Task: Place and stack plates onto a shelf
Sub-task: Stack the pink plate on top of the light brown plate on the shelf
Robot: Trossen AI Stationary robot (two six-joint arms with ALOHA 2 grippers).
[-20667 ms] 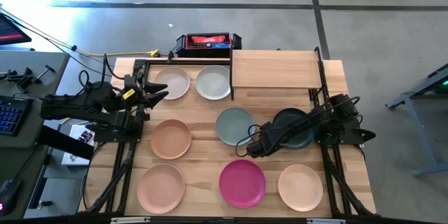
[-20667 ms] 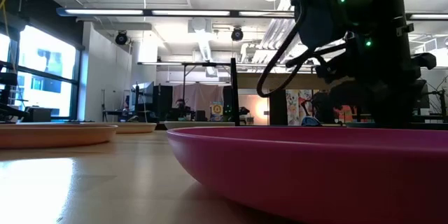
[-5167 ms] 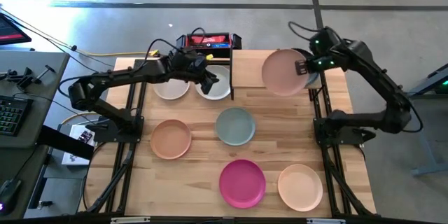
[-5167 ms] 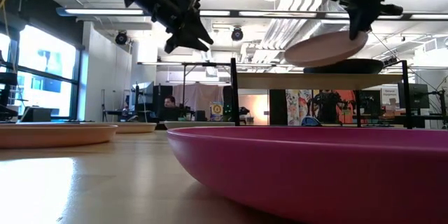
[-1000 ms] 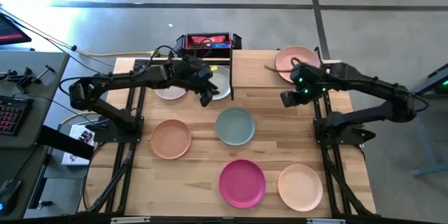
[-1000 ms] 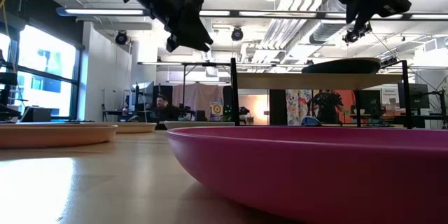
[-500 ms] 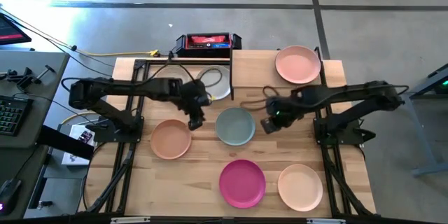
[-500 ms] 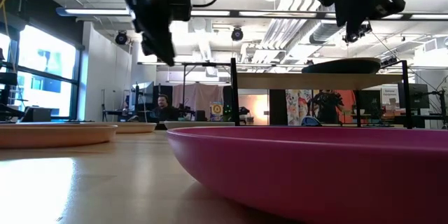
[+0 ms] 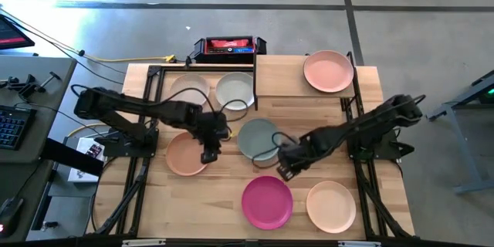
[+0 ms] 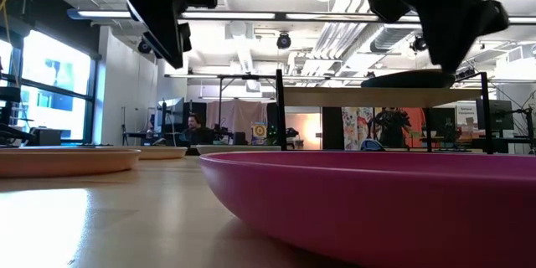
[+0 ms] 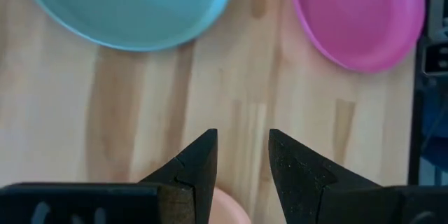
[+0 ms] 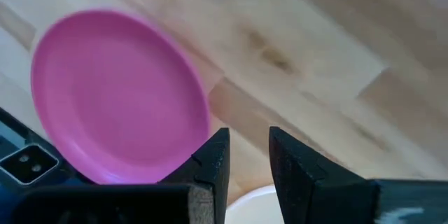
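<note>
Nearest us in the low view the magenta plate point(image 10: 368, 201) fills the front and hides most of the worktop point(image 9: 224, 181), so we go by the high view, where a cream plate point(image 9: 331, 206) sits beside it at the front edge. Mid-worktop, the left pincer point(image 9: 208, 157) hovers empty, fingers slightly parted, at the peach plate's point(image 9: 184, 157) rim, while the right pincer point(image 9: 284, 172), likewise parted and empty, hangs over bare wood between the magenta plate and the sage plate point(image 9: 257, 137), whose near rim the arm covers. Farther back, two pale plates point(image 9: 234, 89) lie beside the shelf point(image 9: 282, 76), which carries a pink plate point(image 9: 328, 70) at its right end with open board to the left.
</note>
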